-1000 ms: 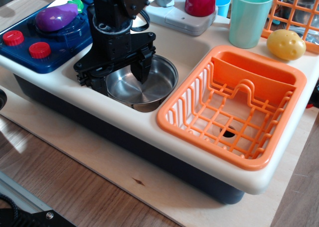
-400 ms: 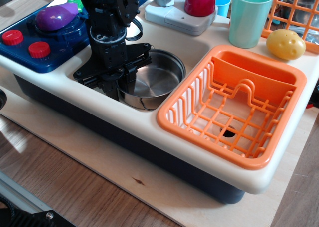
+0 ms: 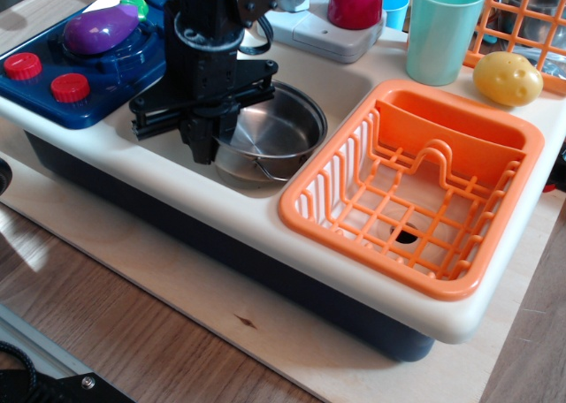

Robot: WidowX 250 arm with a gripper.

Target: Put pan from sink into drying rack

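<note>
The pan [image 3: 276, 131], a small shiny steel pot, hangs tilted over the cream sink [image 3: 347, 87], its left side raised and its underside and a wire loop handle showing at the front. My black gripper [image 3: 206, 136] is shut on the pan's left rim, one finger inside and one outside. The orange drying rack [image 3: 305, 210] sits empty in the unit just right of the sink, its near-left rim close to the pan's right edge.
A purple eggplant [image 3: 102, 29] and two red knobs [image 3: 69, 87] sit on the blue stove at left. A grey faucet base [image 3: 323, 34], a magenta object [image 3: 355, 0], a teal cup [image 3: 442, 27], a potato [image 3: 507, 78] and an orange wire-grid panel [image 3: 523, 12] stand behind.
The gripper closed on the pan's left rim and rose. The pan came up off the sink floor and now tilts, its underside showing.
</note>
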